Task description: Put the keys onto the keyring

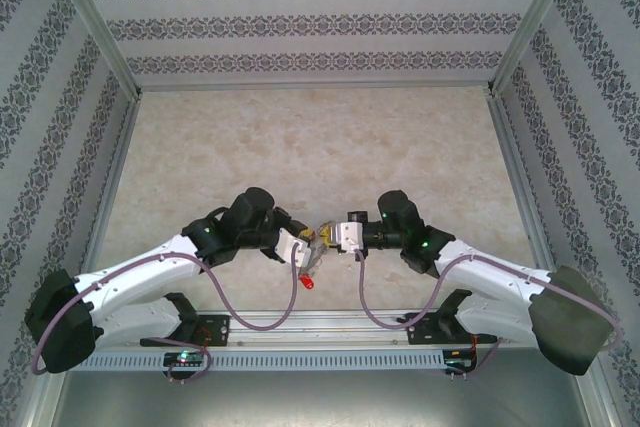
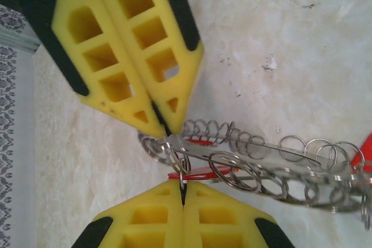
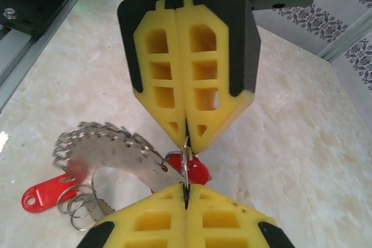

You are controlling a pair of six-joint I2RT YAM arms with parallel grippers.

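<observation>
Your left gripper [image 2: 183, 193] and right gripper [image 3: 186, 190], two in all, are each squeezed shut on the one keyring [image 3: 116, 155] between them. Two red keys [image 3: 43, 193] sit by it: one at 8 o'clock, one at 3 o'clock.

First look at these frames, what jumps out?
Two yellow-fingered grippers meet tip to tip over the near middle of the table. The left gripper and right gripper are both shut on the keyring, a silvery plate fringed with small wire loops. The red keys beside its loops are the brightest colour.
</observation>
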